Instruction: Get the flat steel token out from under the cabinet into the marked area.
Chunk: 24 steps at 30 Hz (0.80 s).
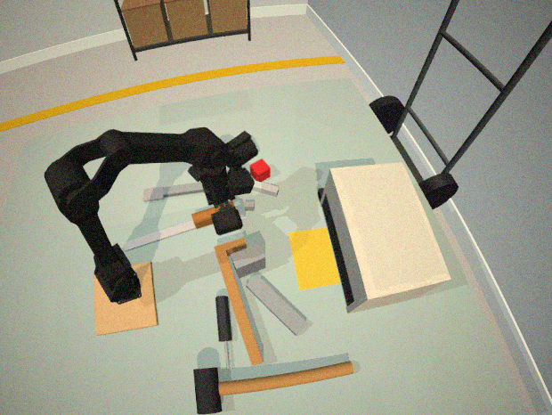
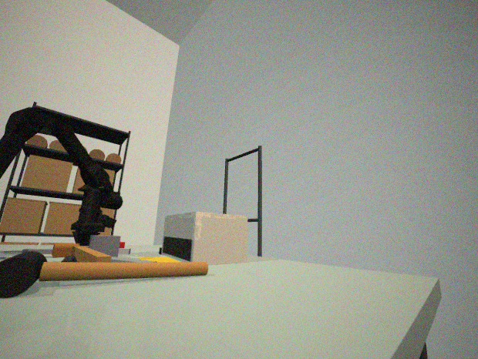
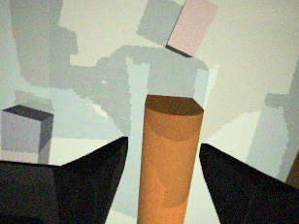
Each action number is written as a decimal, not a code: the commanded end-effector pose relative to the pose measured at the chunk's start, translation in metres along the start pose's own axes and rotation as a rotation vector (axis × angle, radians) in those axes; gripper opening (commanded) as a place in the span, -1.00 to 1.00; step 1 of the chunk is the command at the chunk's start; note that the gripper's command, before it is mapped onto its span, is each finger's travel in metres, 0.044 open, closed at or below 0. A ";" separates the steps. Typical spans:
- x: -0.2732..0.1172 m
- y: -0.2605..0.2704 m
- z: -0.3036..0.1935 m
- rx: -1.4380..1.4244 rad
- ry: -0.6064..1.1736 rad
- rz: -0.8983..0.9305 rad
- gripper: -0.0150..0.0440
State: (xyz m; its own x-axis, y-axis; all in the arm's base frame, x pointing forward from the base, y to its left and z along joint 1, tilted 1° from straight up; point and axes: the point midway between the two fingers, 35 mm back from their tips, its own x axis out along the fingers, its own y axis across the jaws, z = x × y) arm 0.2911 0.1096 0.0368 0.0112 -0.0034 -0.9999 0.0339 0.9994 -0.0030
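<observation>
My gripper point(image 1: 226, 217) point(image 3: 163, 145) is low over the table, its fingers open on either side of the orange handle point(image 1: 203, 217) point(image 3: 170, 169) of a tool with a long pale blade point(image 1: 156, 235). In the wrist view a gap shows at the left finger; the right finger is at the handle's edge. The cream cabinet point(image 1: 384, 227) point(image 2: 220, 235) stands to the right, with a dark vent slot point(image 1: 336, 240) point(image 2: 177, 246) along its bottom. The yellow marked area point(image 1: 314, 258) point(image 2: 158, 259) lies in front of it. The steel token is not in view.
A red cube point(image 1: 259, 169) and a small pale block point(image 1: 266, 188) point(image 3: 193, 25) lie beyond the gripper. An L-shaped wooden square point(image 1: 239, 303), a grey block point(image 1: 249, 258), a grey bar point(image 1: 276, 303), a dark screwdriver point(image 1: 223, 316) and a hammer point(image 1: 285, 377) point(image 2: 123, 270) lie nearer the front.
</observation>
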 end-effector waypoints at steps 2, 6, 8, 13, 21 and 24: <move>-0.001 0.000 0.000 0.000 -0.001 0.001 -0.02; -0.001 0.000 0.000 0.000 -0.001 0.001 -0.11; -0.001 0.000 0.000 0.000 -0.001 0.001 -0.16; -0.001 0.000 0.000 0.000 -0.001 0.001 -0.47; -0.013 0.000 0.000 -0.006 -0.005 -0.004 -0.49; -0.019 0.000 -0.002 -0.006 -0.005 -0.004 -0.49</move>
State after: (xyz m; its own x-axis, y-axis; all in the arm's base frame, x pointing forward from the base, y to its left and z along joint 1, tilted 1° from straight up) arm 0.2879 0.1089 0.0449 0.0033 -0.0102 -0.9999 0.0302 0.9995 -0.0101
